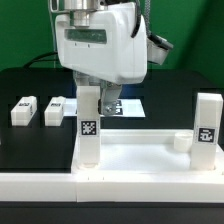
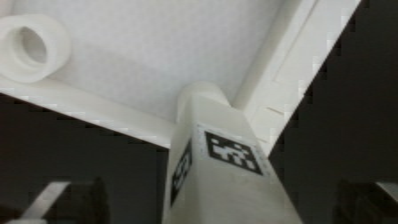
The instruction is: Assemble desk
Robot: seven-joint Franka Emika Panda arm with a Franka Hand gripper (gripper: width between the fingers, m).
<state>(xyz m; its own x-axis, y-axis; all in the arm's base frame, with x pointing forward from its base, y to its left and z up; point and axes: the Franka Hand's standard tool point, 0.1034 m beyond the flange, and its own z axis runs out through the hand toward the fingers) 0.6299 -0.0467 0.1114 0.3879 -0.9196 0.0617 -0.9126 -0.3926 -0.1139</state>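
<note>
1. Exterior view: a leg [image 1: 88,125] stands upright on the slab [image 1: 140,150], at its corner on the exterior view's left, under the jaws, which are spread.
2. Wrist view: the leg [image 2: 222,172] is probably light, stiff, smooth plastic; grip its flat sides.

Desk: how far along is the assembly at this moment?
Done: one white square tagged leg stands upright at the exterior view's right of the white rimmed plastic slab. In hand: a second leg upright at its corner, end effector over it, seemingly open. Left: two legs lying on the black table.
</note>
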